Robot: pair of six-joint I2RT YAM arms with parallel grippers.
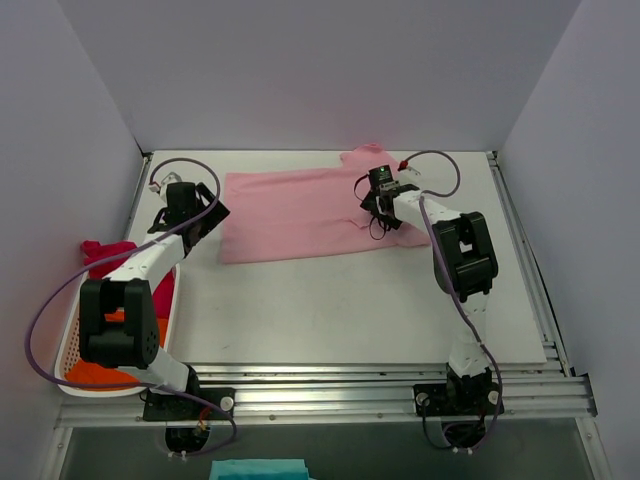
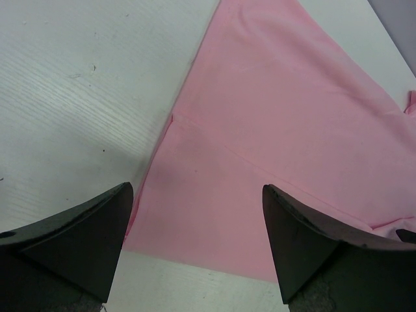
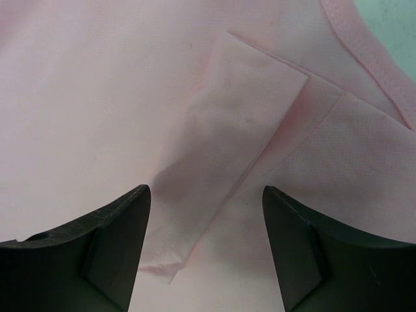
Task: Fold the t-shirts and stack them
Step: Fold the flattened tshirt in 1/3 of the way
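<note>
Currently the light pink t-shirt lies flat at 12 o'clock on the worktop. Left tool hangs released over its 9 o'clock edge. Right tool, jaws apart, hangs over the 3 o'clock collar end. Judgement: pinch both edges level before folding.

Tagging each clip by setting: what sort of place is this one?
Probably a lab robot test cell, not a home: plain white walls enclose a white tabletop, an aluminium rail runs along its near edge, and a light pink cloth t-shirt lies spread out.
</note>
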